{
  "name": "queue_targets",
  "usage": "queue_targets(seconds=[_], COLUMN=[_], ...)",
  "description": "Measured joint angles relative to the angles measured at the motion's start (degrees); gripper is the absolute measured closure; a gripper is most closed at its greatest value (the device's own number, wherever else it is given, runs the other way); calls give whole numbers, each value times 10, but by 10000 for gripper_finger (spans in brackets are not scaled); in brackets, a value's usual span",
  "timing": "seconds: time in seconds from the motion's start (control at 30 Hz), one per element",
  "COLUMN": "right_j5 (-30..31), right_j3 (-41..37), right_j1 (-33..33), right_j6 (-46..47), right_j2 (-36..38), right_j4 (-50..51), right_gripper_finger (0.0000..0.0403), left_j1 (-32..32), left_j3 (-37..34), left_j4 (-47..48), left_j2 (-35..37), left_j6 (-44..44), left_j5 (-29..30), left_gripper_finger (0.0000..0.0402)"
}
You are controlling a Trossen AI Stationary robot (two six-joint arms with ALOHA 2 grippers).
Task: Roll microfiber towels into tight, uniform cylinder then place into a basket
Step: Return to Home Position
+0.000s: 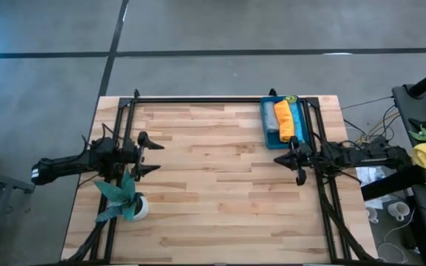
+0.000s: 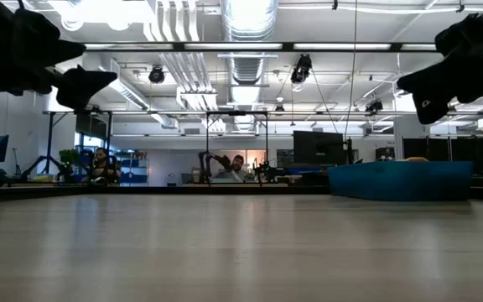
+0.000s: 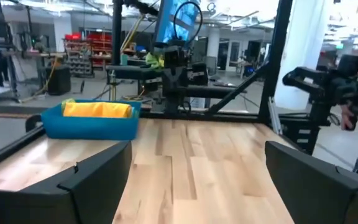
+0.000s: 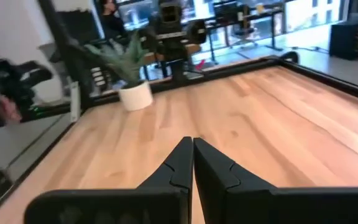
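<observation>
Left arm pose: I hold it stretched out level, with my left gripper (image 1: 159, 157) on the far side of the table (image 1: 220, 214) from the basket (image 1: 266, 125), well apart from it and raised clear of the wood.
Left gripper state: my fingers are spread wide, with nothing between them.
Right arm pose: it is level too, and my right gripper (image 1: 279, 159) hangs above the wood just beside the basket's end that faces the table's middle.
Right gripper state: my fingers are pressed together tip to tip, holding nothing.
Basket: a teal-blue bin with low walls, flat on the wood at a table corner.
Orange towel (image 1: 284, 120): a rolled cylinder lying lengthwise inside the basket, its top showing above the wall.
Lime green towel (image 1: 291, 98): a bit shows at the basket's end farthest from my right gripper.
Other towels: a grey one and a light blue one, beside the orange one in the basket.
Plant (image 1: 124, 193): in a white pot, well apart from the basket and near my left gripper.
Counts: two arms, one basket, one plant, four towels I can tell.
</observation>
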State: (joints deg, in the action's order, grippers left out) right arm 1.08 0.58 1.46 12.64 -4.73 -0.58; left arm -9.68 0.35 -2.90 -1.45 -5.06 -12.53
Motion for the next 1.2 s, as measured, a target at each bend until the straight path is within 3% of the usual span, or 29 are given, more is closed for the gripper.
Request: queue_targets(seconds=[0.3, 0.8, 1.2], right_j5=[-10, -10, -10], right_j3=[0, 0, 0], right_j1=[-54, -54, -54], right_j6=[-138, -67, -66], right_j2=[-4, -3, -3], right_j4=[1, 1, 1], right_gripper_finger=[394, 394, 394], left_j1=[0, 0, 0], left_j3=[0, -1, -1], left_j4=[1, 2, 2], left_j2=[-37, -79, -99], left_j6=[11, 10, 10], left_j5=[0, 0, 0], left_gripper_finger=[49, 49, 49])
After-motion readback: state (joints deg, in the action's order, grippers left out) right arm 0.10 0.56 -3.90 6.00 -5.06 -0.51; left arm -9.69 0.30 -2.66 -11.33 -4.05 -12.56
